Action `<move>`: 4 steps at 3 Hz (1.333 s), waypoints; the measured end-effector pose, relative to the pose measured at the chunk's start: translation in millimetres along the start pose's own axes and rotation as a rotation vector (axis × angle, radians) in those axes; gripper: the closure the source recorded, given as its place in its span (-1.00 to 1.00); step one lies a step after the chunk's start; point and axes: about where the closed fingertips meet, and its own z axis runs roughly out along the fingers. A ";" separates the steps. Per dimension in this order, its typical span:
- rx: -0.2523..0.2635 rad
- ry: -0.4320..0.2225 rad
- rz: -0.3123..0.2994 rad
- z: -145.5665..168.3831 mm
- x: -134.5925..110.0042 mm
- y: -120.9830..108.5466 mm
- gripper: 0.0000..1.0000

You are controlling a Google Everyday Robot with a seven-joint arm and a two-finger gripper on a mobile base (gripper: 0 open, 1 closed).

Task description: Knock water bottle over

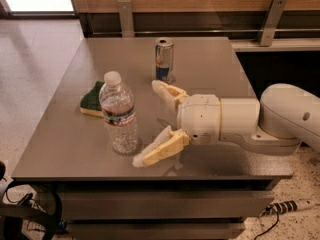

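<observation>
my gripper [145, 123] spread wide just beside the upright water bottle [119, 115] — risk: a low push slides it rather than tipping, or far finger [167, 91] clips the can [164, 60].

The water bottle [119, 115] is clear, shiny plastic with bumpy ribs and a smooth white cap. The worktop [65, 134] is smooth and grey with a soft shine. The can [164, 59] is shiny metal. The sponge [92, 100] looks rough. The jaws, spread wide just right of the water bottle, are smooth cream plastic. The arm [240, 121] is glossy white.
</observation>
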 end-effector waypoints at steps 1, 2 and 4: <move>-0.015 -0.011 -0.001 15.9 -1.2 4.3 -1.00; -0.045 -0.041 -0.002 34.9 -3.9 8.0 -1.00; -0.073 -0.060 -0.004 51.8 -5.7 12.0 -0.24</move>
